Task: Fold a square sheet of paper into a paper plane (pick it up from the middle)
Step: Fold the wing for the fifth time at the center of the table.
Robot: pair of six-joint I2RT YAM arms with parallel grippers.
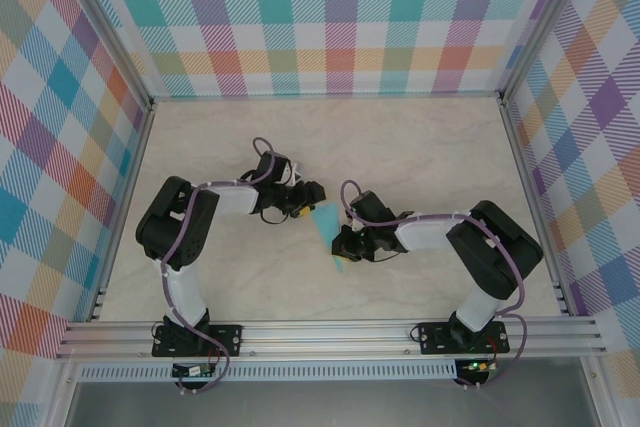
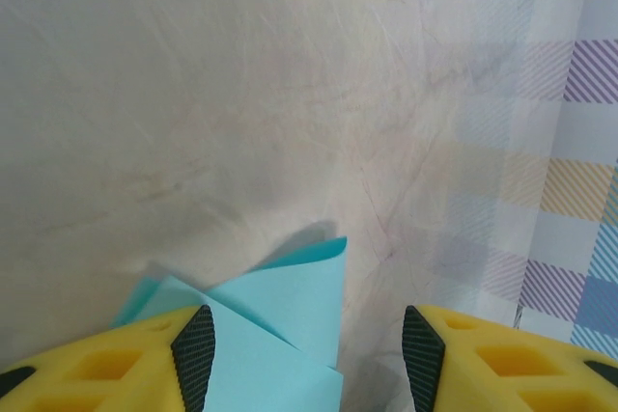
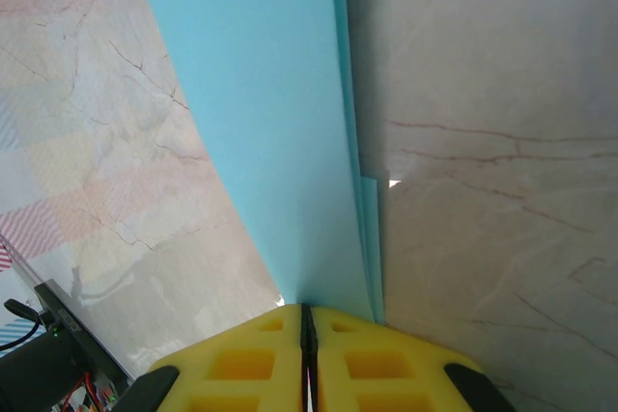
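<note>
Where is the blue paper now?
Top view: the teal paper is near the middle of the table, its near end pressed down by the right gripper, its far end at the open left gripper.

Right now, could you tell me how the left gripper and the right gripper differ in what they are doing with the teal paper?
The left gripper is open, its fingers wide apart, while the right gripper is shut. The right gripper presses down on the teal paper at one end; the left gripper only has paper lying between its fingers, ungripped. Both have yellow fingers and face the same paper.
</note>
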